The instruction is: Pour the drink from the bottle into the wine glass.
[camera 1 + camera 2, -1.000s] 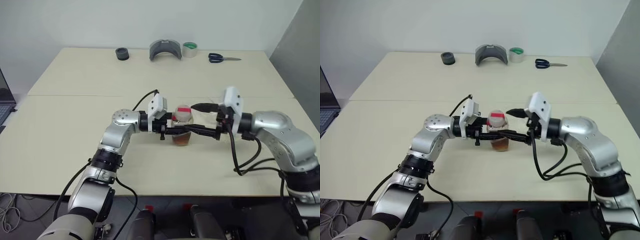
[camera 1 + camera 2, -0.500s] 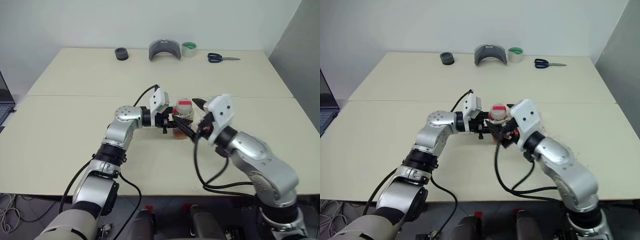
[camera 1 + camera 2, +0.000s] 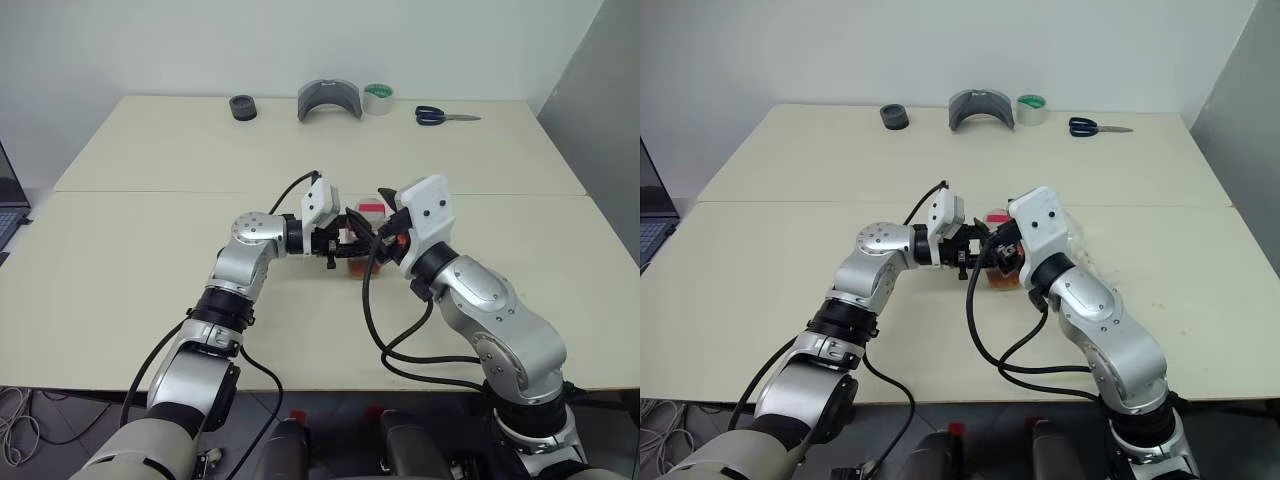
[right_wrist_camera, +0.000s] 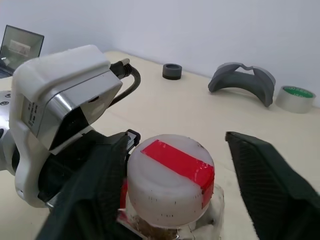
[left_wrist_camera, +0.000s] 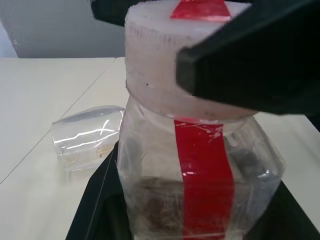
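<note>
The pale counter (image 3: 150, 250) carries everything, with the 2 arms meeting near its middle. The left gripper (image 3: 352, 243) reaches in level from the robot's left and its fingers are clamped tight around the body of the bottle (image 5: 200, 165), which stands upright just above the counter's middle. The right gripper (image 4: 172, 175) comes at the bottle's top from the robot's right; its 2 black fingers (image 4: 267, 185) stand apart on either side of the cap (image 4: 170, 172), 1 at each flank, with a visible gap on the far side, and whether they press on it cannot be told. The cap is white with a red strip across it and sits on the bottle. The drink (image 5: 160, 210), reddish-brown, lies low in the bottle. The wine glass (image 5: 90, 136) lies on its side on the counter just beyond the bottle. Along the far edge sit a grey curved piece (image 3: 329, 100), scissors (image 3: 447, 116), a roll of tape (image 3: 378, 98) and a small black ring (image 3: 243, 107).
</note>
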Controlling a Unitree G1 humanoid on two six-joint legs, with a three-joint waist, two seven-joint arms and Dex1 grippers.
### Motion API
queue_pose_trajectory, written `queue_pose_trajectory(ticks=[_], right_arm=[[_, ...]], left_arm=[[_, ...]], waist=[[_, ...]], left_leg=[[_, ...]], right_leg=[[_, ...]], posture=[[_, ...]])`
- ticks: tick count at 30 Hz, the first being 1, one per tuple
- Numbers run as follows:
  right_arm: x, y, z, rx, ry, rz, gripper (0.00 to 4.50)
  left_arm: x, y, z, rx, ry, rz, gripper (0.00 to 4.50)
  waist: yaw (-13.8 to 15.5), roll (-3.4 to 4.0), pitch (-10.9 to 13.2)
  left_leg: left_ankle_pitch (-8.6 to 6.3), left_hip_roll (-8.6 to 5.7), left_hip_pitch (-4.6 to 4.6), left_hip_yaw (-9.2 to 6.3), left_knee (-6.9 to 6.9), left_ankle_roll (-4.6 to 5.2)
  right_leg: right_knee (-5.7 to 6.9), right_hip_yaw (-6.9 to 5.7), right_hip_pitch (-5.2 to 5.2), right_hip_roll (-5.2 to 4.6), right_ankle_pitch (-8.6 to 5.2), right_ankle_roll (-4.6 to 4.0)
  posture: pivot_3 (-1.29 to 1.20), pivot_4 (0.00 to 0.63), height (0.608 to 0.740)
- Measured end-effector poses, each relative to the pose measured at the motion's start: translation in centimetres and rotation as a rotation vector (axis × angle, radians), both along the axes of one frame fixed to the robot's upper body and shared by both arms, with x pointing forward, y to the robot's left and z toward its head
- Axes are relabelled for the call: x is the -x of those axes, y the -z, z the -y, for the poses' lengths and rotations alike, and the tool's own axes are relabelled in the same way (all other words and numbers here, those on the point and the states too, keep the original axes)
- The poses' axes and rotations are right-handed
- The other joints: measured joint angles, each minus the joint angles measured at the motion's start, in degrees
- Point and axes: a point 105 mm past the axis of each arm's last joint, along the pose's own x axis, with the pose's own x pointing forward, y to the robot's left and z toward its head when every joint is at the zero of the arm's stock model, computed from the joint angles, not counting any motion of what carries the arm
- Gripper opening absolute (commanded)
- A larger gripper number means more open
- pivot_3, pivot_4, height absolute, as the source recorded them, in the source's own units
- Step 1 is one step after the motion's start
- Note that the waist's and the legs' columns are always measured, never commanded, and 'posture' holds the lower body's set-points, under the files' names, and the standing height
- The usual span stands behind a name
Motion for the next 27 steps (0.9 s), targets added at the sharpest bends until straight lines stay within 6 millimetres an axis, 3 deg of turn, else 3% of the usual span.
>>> queue_pose_trajectory(ticks=[1, 6, 12, 16, 23, 27], right_arm=[[0.0, 0.0, 0.0, 0.000, -0.003, 0.000, 1.85], [0.2, 0.1, -0.1, 0.035, -0.050, 0.009, 1.85], [-0.3, -0.6, 1.2, 0.282, -0.425, 0.015, 1.85], [-1.1, -0.9, 2.0, 0.311, -0.605, -0.078, 1.85], [-2.5, -0.7, 3.4, 0.249, -0.491, -0.067, 4.18], [-0.6, -1.5, 4.8, 0.137, -0.341, -0.040, 4.19]], left_arm=[[0.0, 0.0, 0.0, 0.000, 0.000, 0.000, 1.84], [0.0, 0.1, 0.0, 0.000, 0.000, -0.001, 1.83], [0.7, -0.1, 0.1, -0.011, 0.048, 0.011, 1.83], [1.2, 0.2, 0.3, -0.024, 0.073, -0.013, 1.83], [0.3, -0.1, -0.1, 0.004, -0.002, -0.018, 1.82], [-0.1, -0.4, -0.7, 0.020, -0.033, -0.017, 1.82]], waist=[[-0.01, 0.00, 0.00], [-0.01, 0.00, 0.00], [-0.12, 0.01, 0.01], [-0.58, 0.02, 0.02], [-0.48, 0.01, 0.02], [-0.03, 0.01, 0.01]], left_leg=[[0.00, 0.00, 0.00, 0.00, 0.00, 0.00], [0.00, -0.01, 0.00, 0.01, 0.00, 0.00], [-0.01, 0.00, 0.03, 0.01, -0.05, 0.02], [-0.01, 0.03, 0.03, 0.00, -0.02, 0.03], [-0.01, 0.01, -0.01, -0.01, 0.02, 0.02], [-0.01, 0.04, -0.07, -0.08, 0.01, 0.01]], right_leg=[[0.00, 0.00, 0.00, 0.00, 0.00, 0.00], [0.00, 0.00, 0.00, 0.00, 0.00, 0.00], [-0.08, -0.05, 0.05, 0.04, 0.00, 0.00], [-0.05, -0.04, 0.04, 0.04, 0.01, 0.00], [-0.02, -0.02, 0.03, -0.06, 0.01, 0.00], [-0.02, -0.03, 0.00, -0.11, 0.01, 0.00]], posture=[[0.00, 0.150, 0.740], [0.00, 0.150, 0.740], [0.00, 0.150, 0.740], [0.00, 0.150, 0.740], [0.00, 0.150, 0.740], [0.00, 0.150, 0.740]])
